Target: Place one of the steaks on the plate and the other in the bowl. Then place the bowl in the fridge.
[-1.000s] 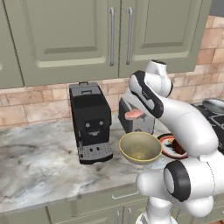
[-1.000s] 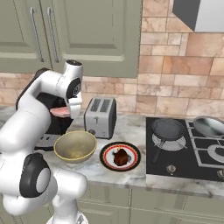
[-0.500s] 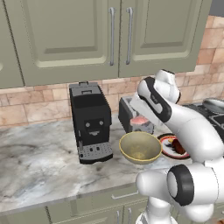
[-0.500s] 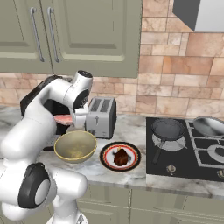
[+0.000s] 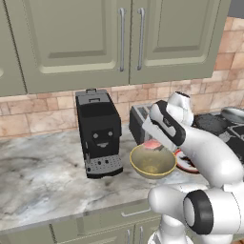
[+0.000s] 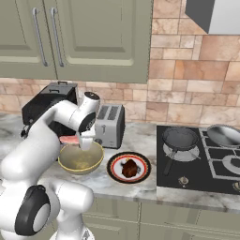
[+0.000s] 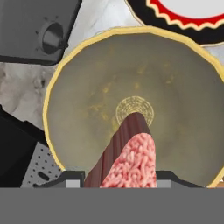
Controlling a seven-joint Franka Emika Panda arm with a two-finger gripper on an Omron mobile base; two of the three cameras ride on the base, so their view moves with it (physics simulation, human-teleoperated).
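**Raw steak poised over bowl**

The gripper [image 7: 127, 186] clamps the raw steak [image 7: 131, 162] by one end, its long axis roughly level, with the empty bowl [image 7: 87, 78] directly below. Beyond, the dark steak [image 6: 131, 167] sits on the plate [image 6: 115, 165].

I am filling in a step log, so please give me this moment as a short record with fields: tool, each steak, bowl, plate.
tool: shut on the raw steak, above the bowl
raw steak: pale pink, held over the bowl's middle
dark steak: lies on the plate
bowl: on the counter, nothing inside
plate: on the counter beside the bowl, on the stove side
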